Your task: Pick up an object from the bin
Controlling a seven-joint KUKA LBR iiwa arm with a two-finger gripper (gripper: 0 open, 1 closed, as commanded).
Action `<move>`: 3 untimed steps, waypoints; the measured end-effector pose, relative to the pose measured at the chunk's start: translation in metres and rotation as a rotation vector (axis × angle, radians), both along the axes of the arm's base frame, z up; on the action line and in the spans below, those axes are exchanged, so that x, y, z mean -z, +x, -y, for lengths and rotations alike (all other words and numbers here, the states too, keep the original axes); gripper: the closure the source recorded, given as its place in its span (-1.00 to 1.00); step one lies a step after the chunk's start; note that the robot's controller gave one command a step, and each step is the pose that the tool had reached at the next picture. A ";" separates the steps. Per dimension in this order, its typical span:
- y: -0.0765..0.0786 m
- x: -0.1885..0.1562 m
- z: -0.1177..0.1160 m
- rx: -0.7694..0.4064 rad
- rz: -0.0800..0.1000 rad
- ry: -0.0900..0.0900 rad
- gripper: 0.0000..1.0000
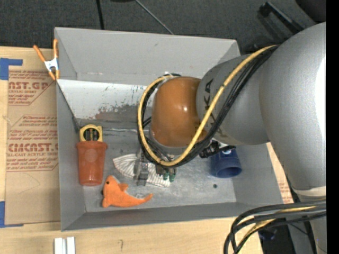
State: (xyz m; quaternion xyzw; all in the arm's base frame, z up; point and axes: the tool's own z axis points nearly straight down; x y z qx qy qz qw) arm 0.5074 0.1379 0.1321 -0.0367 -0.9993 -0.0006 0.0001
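My gripper [143,172] reaches down into the front middle of the bin, under the arm's orange dome. It sits right on a white ribbed, shell-like thing [123,164] that spreads out to both sides of it. An orange fish-shaped toy [121,194] lies just in front and to the left, close to the bin's front wall. Whether anything is gripped is hidden by the gripper body.
An orange cup [90,164] lies on its side at the left, with a yellow round tape measure [90,134] just behind it. A blue cup [225,163] lies at the right, partly under the arm. The arm covers the bin's right middle.
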 end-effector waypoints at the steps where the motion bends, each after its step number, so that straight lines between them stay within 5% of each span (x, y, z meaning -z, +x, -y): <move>1: -0.006 -0.015 -0.012 0.005 0.000 0.000 1.00; 2: -0.001 -0.020 -0.023 0.023 0.001 0.000 1.00; 3: -0.014 -0.035 -0.022 0.022 -0.001 -0.001 1.00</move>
